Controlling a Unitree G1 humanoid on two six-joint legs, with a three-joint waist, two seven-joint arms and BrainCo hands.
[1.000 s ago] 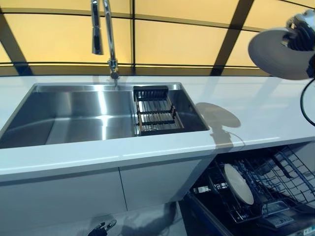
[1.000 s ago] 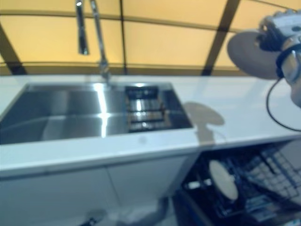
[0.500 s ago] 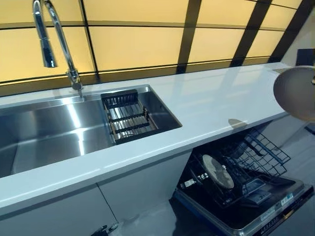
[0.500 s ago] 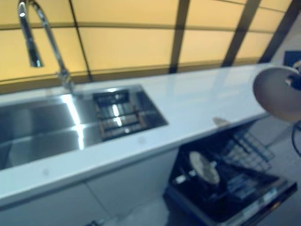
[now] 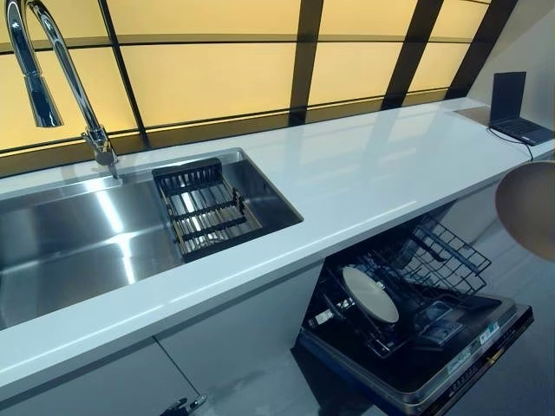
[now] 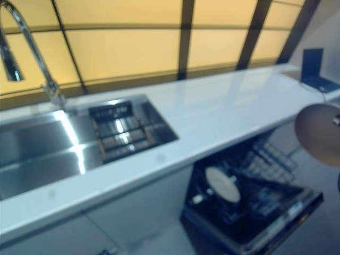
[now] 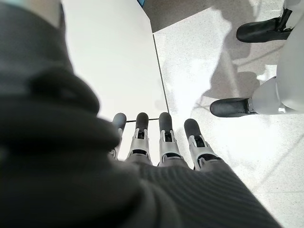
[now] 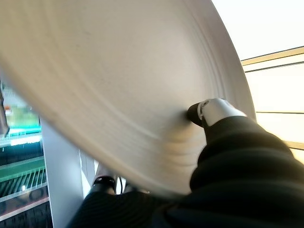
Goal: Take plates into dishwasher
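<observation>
The right hand [image 8: 223,142] is gripping a beige plate [image 5: 527,208], with its thumb pressing on the plate's face. The plate is hanging in the air, tilted, off the front edge of the white tabletop [image 5: 364,173]. The open dishwasher [image 5: 416,321] is sitting below the hand and toward the sink side of it. Another plate [image 5: 369,293] is already standing in the dishwasher rack [image 5: 434,269].

The plate could slip, because the hand is only pinching it near the rim. If it is coming down too fast, it could hit the tabletop edge just beside it, or bang the wire rack. It could also knock the plate already standing there, so it needs its own free slot.

There is open room in the rack on the hand's side of the standing plate. The pulled-out rack and the open dishwasher door below it are sticking out under the tabletop, so the way in is from above. A laptop [image 5: 519,108] is sitting on the tabletop beyond the hand, well apart.

The left hand [image 7: 156,142] is hanging low with its fingers straight, holding nothing, near a white cabinet front [image 7: 114,57].
</observation>
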